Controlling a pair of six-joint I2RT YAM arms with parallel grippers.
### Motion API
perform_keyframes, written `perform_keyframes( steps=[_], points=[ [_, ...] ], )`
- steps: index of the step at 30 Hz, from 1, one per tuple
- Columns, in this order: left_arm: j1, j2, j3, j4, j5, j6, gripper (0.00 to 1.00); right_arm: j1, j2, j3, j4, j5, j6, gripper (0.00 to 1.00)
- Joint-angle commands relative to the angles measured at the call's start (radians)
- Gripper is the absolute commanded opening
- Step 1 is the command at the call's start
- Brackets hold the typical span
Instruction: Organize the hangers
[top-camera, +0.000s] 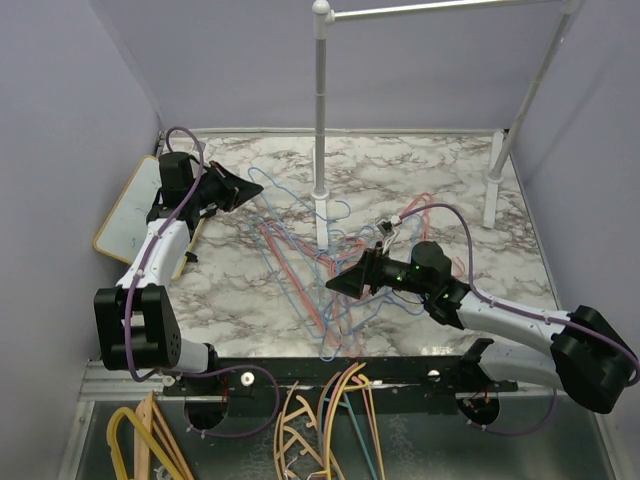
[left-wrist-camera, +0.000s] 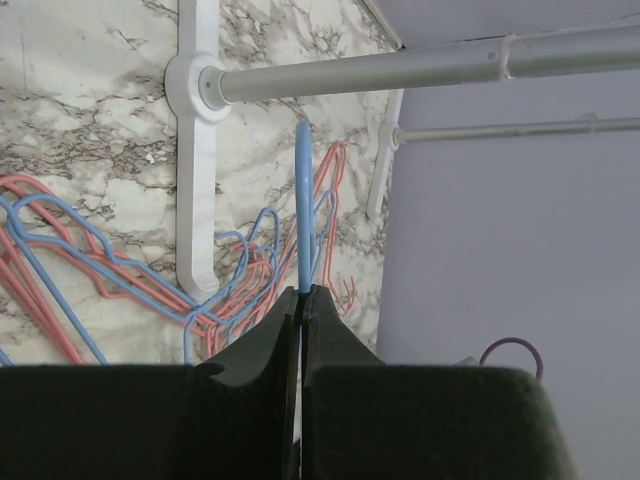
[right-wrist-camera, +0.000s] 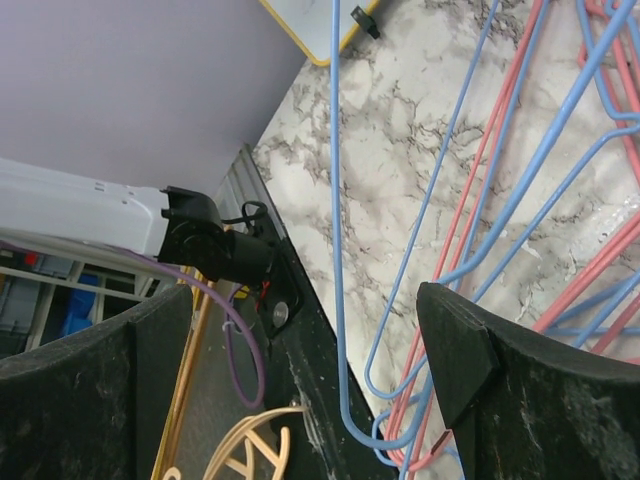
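Note:
A tangle of thin light blue and pinkish red wire hangers (top-camera: 310, 270) lies on the marble table around the rack's post; it also shows in the left wrist view (left-wrist-camera: 110, 270) and the right wrist view (right-wrist-camera: 520, 200). My left gripper (top-camera: 243, 192) is shut on a light blue hanger (left-wrist-camera: 303, 200), whose wire sticks straight up out of the closed jaws. My right gripper (top-camera: 338, 283) is open above the pile's near part, with a long blue hanger loop (right-wrist-camera: 345, 330) hanging between its spread fingers (right-wrist-camera: 455, 350).
A white clothes rack stands on the table: post (top-camera: 321, 130), top bar (top-camera: 450, 8) and right leg (top-camera: 492, 180). A yellow-rimmed white board (top-camera: 125, 215) lies at the far left. Thicker yellow and wood-coloured hangers (top-camera: 300, 430) lie below the table's near edge.

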Motion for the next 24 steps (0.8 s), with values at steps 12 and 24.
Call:
perform_keyframes(
  steps=[12, 24],
  points=[
    [0.006, -0.069, -0.034, 0.074, 0.048, -0.031, 0.00, 0.004, 0.010, -0.070, 0.026, 0.152, 0.027, 0.96],
    [0.006, -0.092, -0.035, 0.083, 0.049, -0.018, 0.00, 0.004, 0.238, -0.096, 0.343, -0.007, 0.187, 0.96]
  ],
)
